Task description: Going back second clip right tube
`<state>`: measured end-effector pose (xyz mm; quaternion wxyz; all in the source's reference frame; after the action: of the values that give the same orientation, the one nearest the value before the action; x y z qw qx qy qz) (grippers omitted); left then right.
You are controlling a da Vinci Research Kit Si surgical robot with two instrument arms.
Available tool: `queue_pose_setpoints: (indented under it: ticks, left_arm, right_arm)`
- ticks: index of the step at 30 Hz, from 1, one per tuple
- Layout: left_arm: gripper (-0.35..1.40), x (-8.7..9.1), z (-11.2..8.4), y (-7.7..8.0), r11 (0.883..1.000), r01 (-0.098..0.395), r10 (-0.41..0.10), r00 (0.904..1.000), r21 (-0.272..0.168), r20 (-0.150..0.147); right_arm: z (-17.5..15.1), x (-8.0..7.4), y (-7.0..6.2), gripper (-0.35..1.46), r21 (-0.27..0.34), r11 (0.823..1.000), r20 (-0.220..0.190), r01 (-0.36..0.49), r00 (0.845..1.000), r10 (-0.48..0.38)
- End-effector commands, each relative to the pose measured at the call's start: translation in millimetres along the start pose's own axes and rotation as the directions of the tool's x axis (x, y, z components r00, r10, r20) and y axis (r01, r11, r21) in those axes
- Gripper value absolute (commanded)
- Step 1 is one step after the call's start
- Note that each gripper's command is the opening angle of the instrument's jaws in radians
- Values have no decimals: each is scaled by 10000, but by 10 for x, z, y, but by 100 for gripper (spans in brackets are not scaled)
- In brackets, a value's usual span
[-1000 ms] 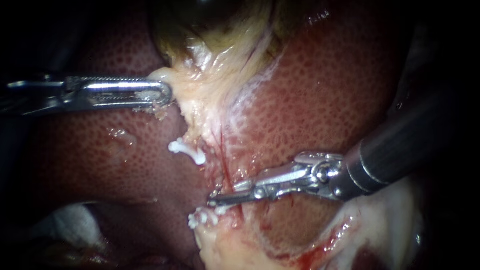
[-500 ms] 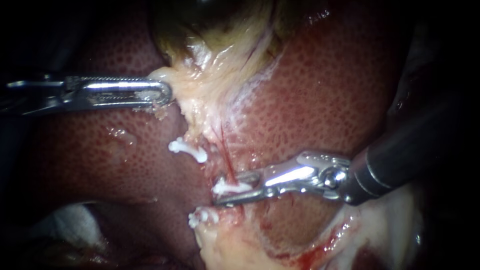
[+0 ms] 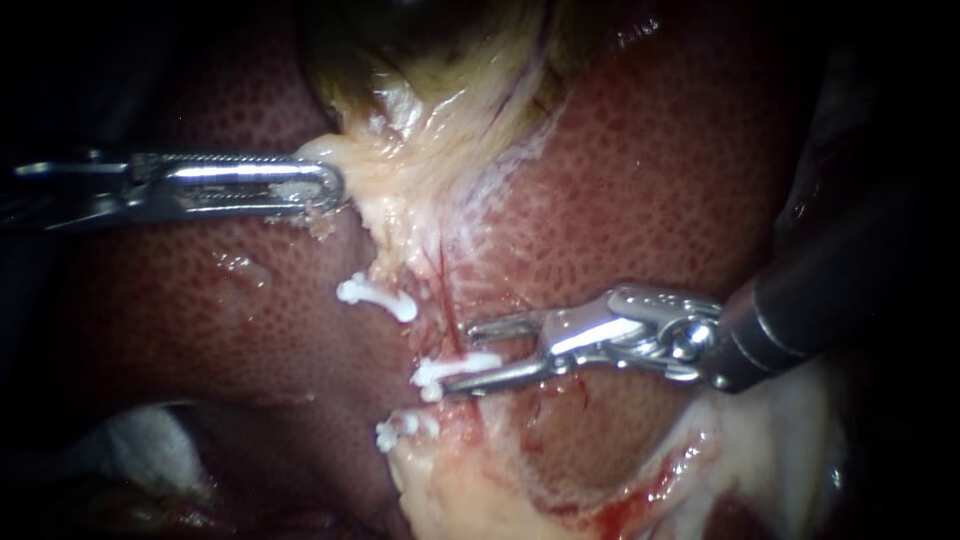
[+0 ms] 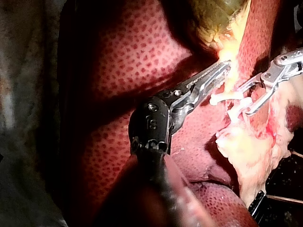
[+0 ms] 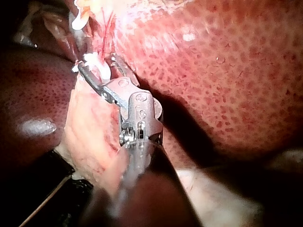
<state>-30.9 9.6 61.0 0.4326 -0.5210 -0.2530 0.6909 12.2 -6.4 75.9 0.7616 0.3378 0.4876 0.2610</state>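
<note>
While the left instrument (image 3: 325,188) pinches pale tissue (image 3: 400,170) just below the gallbladder (image 3: 420,40), the right instrument (image 3: 470,352) stands over the liver (image 3: 640,200) with its jaws spread. The white middle clip (image 3: 450,367) sits across the thin red tube (image 3: 447,318). It lies against the lower jaw, and the upper jaw is clear of it. The upper clip (image 3: 375,298) lies up and to the left, and the lower clip (image 3: 405,432) lies just beneath.
</note>
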Motion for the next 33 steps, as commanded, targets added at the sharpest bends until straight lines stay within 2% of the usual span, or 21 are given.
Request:
queue_pose_setpoints:
  ticks: [1, 12, 15, 19, 21, 26, 33]
  left_arm:
    - [-35, 0, 0, 0, 10000, 0, 0, 10000, -9, 0]
    - [-35, -1, 0, 0, 10000, -8, 8, 10000, -4, -2]
    - [-35, -3, 1, -2, 10000, -15, 15, 10000, -1, -2]
    - [-35, -9, 7, -3, 10000, -52, 52, 10000, 36, -18]
    - [-35, -17, 15, -4, 9999, -102, 103, 9999, 132, -24]
    - [-35, -39, 43, -11, 9997, -243, 240, 9993, 103, 275]
    - [-35, -52, 88, -32, 9994, -342, 335, 9981, 111, 525]
  right_arm:
    - [-12, 4, -2, 49, 6, 9998, 16, 195, 9998, -195]
    - [-107, 55, -26, 49, 14, 9877, 86, 1564, 9877, -1564]
    - [-122, 66, -30, 49, -1, 9844, 95, 1759, 9844, -1759]
    - [-130, 71, -33, 49, -63, 9833, 98, 1821, 9832, -1820]
    - [-130, 70, -33, 49, -60, 9832, 99, 1826, 9831, -1825]
    - [-130, 69, -33, 49, -62, 9819, 104, 1892, 9819, -1891]
    - [-130, 69, -35, 49, -93, 9808, 107, 1950, 9808, -1949]
